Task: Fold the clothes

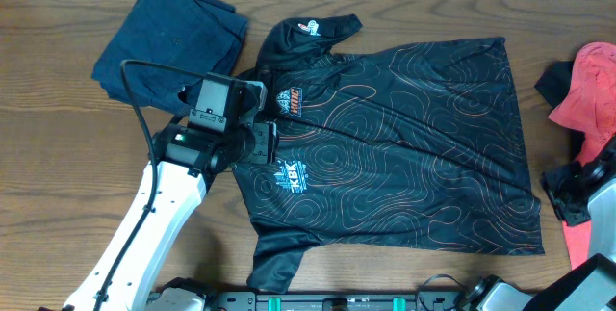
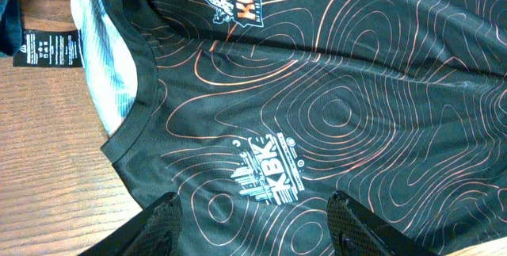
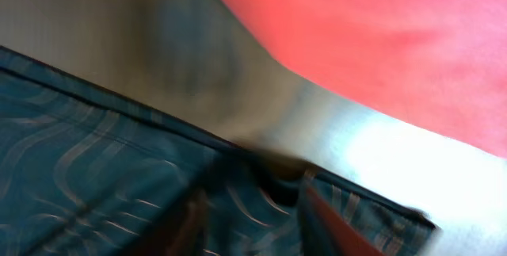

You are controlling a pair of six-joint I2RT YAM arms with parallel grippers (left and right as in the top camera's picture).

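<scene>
The clothes, a black jersey (image 1: pixel 404 147) with thin orange contour lines, lie spread flat on the wooden table, collar to the left and hem to the right. My left gripper (image 1: pixel 258 145) hovers open over the chest by the collar; in the left wrist view its fingers (image 2: pixel 162 216) straddle flat cloth (image 2: pixel 356 89) just below the KBK logo (image 2: pixel 265 169), gripping nothing. My right gripper (image 1: pixel 568 195) is beside the hem, some way from its lower right corner. The right wrist view is blurred: the gripper (image 3: pixel 261 224) has its fingers apart, with a raised fold of the jersey hem (image 3: pixel 95 177) between them.
A folded navy-blue garment (image 1: pixel 173 37) lies at the back left, just behind the left arm. A coral-red garment (image 1: pixel 597 90) sits at the right edge, close to the right gripper, and fills the top of the right wrist view (image 3: pixel 380 42). Bare table (image 1: pixel 58 176) shows at the left.
</scene>
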